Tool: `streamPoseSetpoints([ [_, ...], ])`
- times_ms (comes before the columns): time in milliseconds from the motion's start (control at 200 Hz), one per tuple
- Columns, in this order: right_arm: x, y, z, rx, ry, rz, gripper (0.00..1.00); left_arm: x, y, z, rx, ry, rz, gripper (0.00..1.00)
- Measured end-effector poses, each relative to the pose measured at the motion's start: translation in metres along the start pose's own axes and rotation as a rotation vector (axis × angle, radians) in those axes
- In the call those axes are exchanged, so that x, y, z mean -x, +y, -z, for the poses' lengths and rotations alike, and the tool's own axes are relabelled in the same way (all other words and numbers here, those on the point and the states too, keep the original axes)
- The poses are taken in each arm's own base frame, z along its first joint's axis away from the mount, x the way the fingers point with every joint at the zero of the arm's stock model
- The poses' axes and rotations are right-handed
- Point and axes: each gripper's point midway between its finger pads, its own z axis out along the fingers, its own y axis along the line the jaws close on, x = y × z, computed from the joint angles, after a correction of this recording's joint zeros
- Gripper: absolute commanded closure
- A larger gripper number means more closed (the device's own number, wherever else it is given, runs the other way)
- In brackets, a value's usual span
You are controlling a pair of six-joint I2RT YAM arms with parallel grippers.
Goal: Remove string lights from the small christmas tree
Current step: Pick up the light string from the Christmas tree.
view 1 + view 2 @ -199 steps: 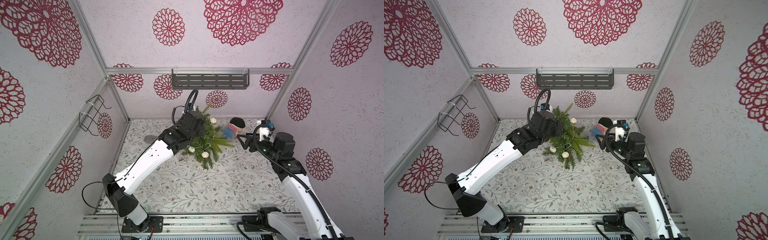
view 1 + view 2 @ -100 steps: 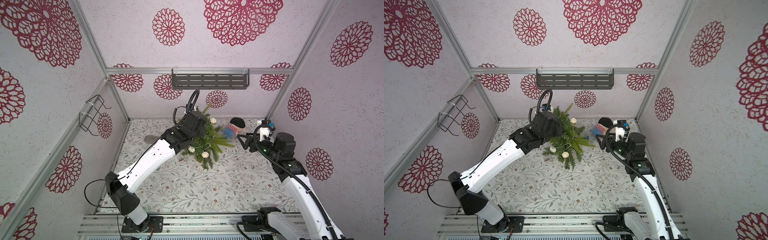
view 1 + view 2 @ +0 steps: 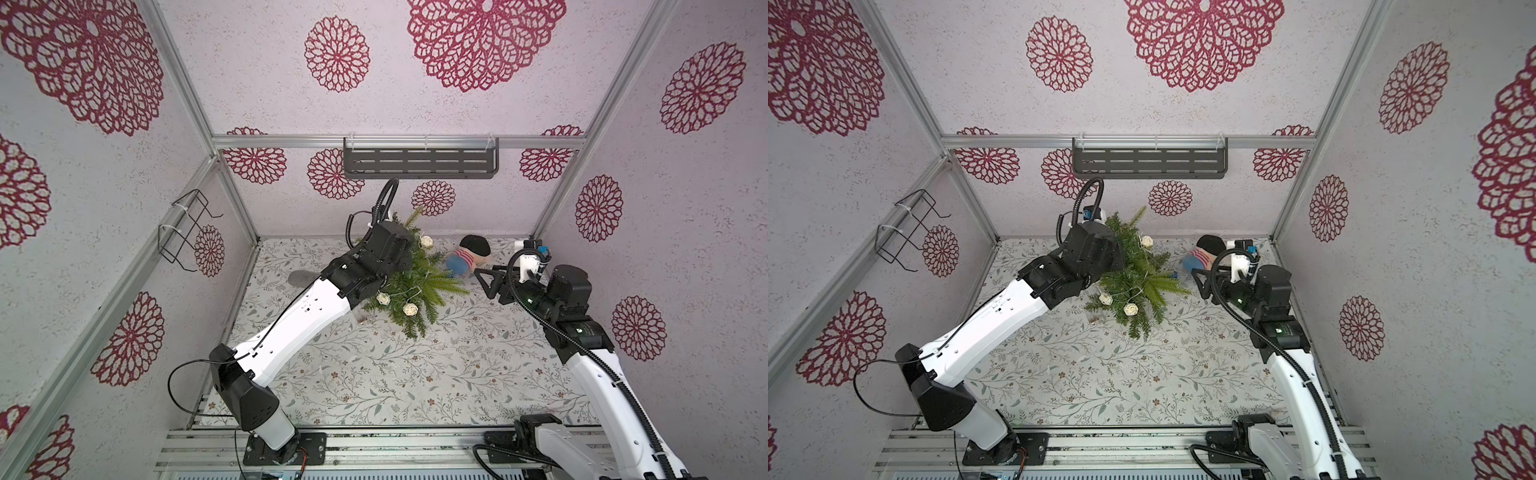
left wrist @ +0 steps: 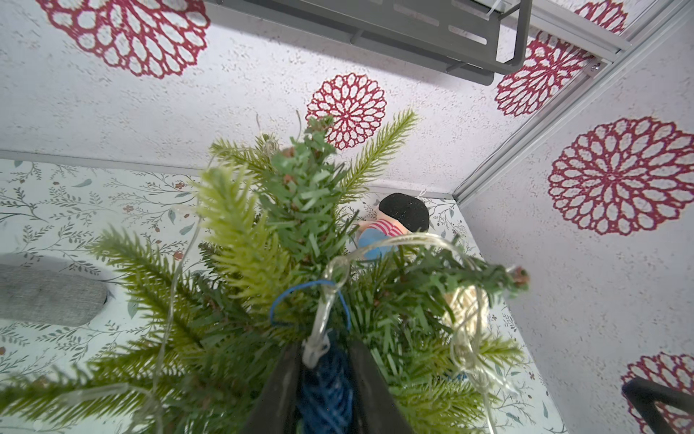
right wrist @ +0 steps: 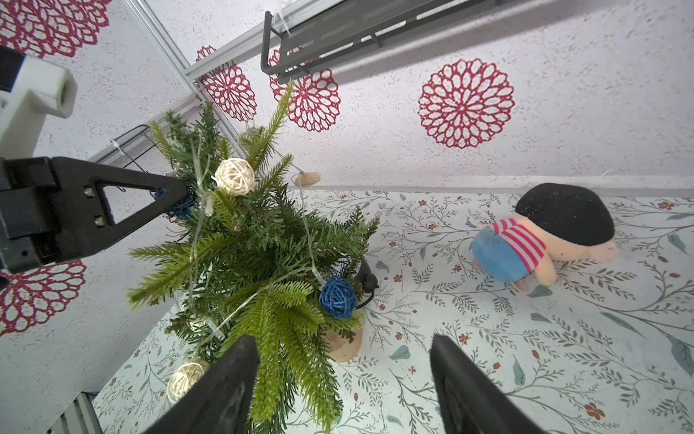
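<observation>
The small christmas tree (image 3: 419, 278) (image 3: 1138, 270) stands near the back wall on a tan base (image 5: 345, 345). The string lights wind round it: cream balls (image 3: 410, 308) (image 3: 1131, 308) (image 5: 233, 176) and a blue ball (image 5: 337, 297) on thin pale wire. My left gripper (image 4: 326, 347) reaches into the upper branches and is shut on another blue ball (image 4: 326, 387); in both top views its wrist covers the jaws. To the right of the tree's low branches, my right gripper (image 5: 341, 342) (image 3: 486, 282) stands open and holds nothing.
A striped plush doll (image 3: 469, 255) (image 5: 544, 240) lies right of the tree by the back wall. A grey flat thing (image 3: 303, 277) lies left of it. A small clear box (image 3: 366, 319) lies on the floor by the tree. A dark shelf (image 3: 419, 164) hangs on the back wall.
My left gripper's jaws have come together on the blue ball, and its arm has shifted slightly at the tree. The right arm has not moved.
</observation>
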Motion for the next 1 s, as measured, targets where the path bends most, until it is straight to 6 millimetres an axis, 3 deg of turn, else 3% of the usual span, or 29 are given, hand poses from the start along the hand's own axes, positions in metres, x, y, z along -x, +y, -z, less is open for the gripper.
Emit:
streamPoseSetpoints([
  [305, 0.004, 0.001, 0.000, 0.006, -0.017, 0.009, 0.24, 0.008, 0.000, 0.007, 0.007, -0.026, -0.032, 0.77],
  [1001, 0.010, 0.004, 0.000, 0.017, -0.038, 0.005, 0.24, 0.066, -0.014, 0.036, -0.014, -0.164, -0.076, 0.78],
])
